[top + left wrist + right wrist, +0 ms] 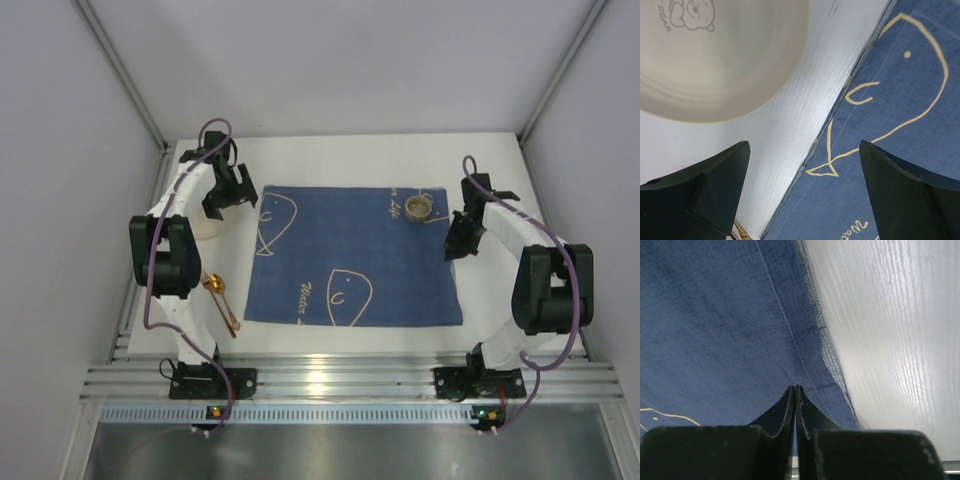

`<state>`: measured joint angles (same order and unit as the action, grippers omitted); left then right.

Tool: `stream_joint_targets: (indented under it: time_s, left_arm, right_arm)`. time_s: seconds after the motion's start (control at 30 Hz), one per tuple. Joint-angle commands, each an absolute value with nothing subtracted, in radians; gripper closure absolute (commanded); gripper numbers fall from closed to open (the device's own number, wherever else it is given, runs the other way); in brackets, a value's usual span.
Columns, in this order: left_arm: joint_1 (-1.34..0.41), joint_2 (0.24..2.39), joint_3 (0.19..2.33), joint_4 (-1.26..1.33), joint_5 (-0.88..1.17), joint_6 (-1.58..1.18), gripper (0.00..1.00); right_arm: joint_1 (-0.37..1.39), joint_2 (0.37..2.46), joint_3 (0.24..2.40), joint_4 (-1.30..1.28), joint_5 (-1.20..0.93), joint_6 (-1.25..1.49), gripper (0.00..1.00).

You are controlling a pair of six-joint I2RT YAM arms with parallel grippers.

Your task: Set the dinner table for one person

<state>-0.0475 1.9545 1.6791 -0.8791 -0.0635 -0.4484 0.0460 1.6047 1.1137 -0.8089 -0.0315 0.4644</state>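
Note:
The white dinner table (330, 160) carries a blue placemat (350, 250) with whale drawings at its middle. A cream plate (208, 226) lies left of the mat, partly under my left arm. My left gripper (232, 195) hovers open over the mat's left edge (820, 150), its fingers empty; the plate (715, 65) lies just beyond them. My right gripper (455, 243) is at the mat's right edge. Its jaws (795, 386) are shut with the tips over the cloth (715, 315).
A gold spoon (220, 295) lies on the table by the left arm's base, left of the mat. A small round cup (420, 208) stands on the mat's far right corner, close to my right gripper. Grey walls enclose the table on three sides.

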Motion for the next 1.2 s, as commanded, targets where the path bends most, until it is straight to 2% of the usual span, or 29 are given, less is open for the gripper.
stream_joint_targets:
  time_s: [0.0, 0.43, 0.7, 0.73, 0.8, 0.83, 0.9, 0.97, 1.17]
  left_arm:
    - [-0.049, 1.864, 1.643, -0.853, -0.064, -0.459, 0.04]
    - [-0.046, 1.819, 1.598, -0.854, -0.081, -0.454, 0.05]
    - [-0.037, 1.812, 1.6, -0.862, -0.086, -0.448, 0.05]
    - [-0.035, 1.809, 1.604, -0.861, -0.087, -0.448, 0.04]
    - [-0.034, 1.801, 1.606, -0.864, -0.109, -0.449, 0.04]
    - [-0.032, 1.799, 1.606, -0.865, -0.118, -0.454, 0.02]
    - [-0.022, 1.793, 1.605, -0.87, -0.138, -0.471, 0.02]
    - [-0.009, 1.781, 1.598, -0.874, -0.152, -0.497, 0.02]
    - [0.106, 1.744, 1.513, -0.841, -0.103, -0.569, 0.02]
  right_arm:
    - [0.063, 1.624, 1.1, -0.741, -0.058, 0.469, 1.0]
    - [0.066, 1.721, 1.032, -0.733, 0.083, 0.475, 1.0]
    - [0.069, 1.706, 1.061, -0.733, 0.017, 0.466, 0.98]
    - [0.068, 1.694, 1.066, -0.735, 0.006, 0.465, 0.94]
    - [0.072, 1.652, 1.094, -0.747, -0.035, 0.465, 0.66]
    - [0.072, 1.62, 1.106, -0.753, -0.047, 0.469, 0.43]
    - [0.075, 1.592, 1.146, -0.784, -0.045, 0.471, 0.29]
    - [0.077, 1.554, 1.179, -0.808, -0.031, 0.471, 0.2]
    - [0.077, 1.486, 1.171, -0.865, -0.003, 0.448, 0.2]
